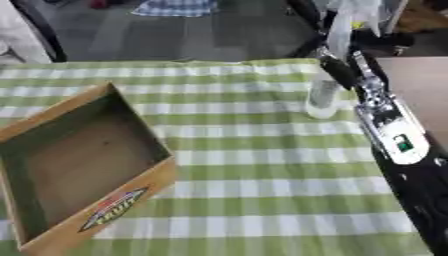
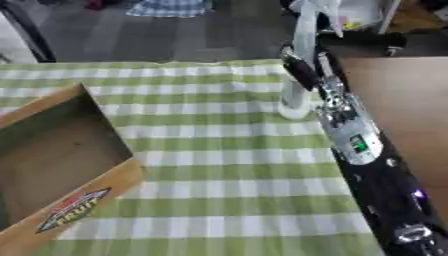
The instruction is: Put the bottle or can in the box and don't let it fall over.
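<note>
Leftmost, the open cardboard box [image 1: 83,165] sits on the green checked tablecloth [image 1: 262,170], well apart from the pale bottle [image 1: 322,99] standing upright at the right, where my right hand [image 1: 337,70] is at it, fingers too blurred to tell.

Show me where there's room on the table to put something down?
The checked cloth is bare between the box and the right arm, and along the near edge. The box is empty inside too. It's crowded at the far right, where the right hand is at the bottle. The left hand isn't visible.
</note>
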